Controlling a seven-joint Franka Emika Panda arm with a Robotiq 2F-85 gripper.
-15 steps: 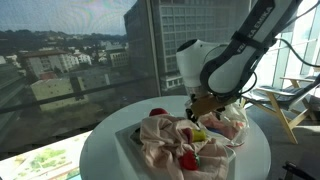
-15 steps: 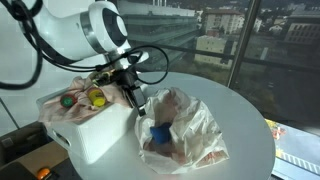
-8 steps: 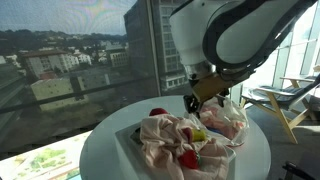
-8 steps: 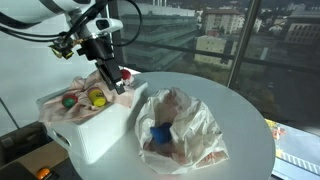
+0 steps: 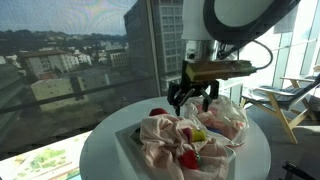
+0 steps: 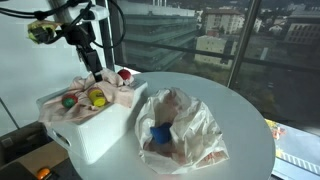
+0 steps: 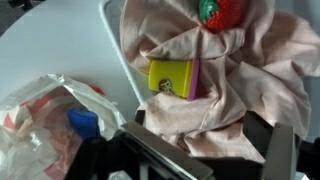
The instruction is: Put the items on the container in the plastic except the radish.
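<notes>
Gripper (image 5: 193,100) risen from beside the bag (image 6: 190,125), jaws released and empty, hanging clear above tray (image 6: 100,130) rim

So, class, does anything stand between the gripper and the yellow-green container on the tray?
Nothing visible does. The open gripper hangs above the yellow-green container, which lies uncovered on the pink cloth.
</notes>
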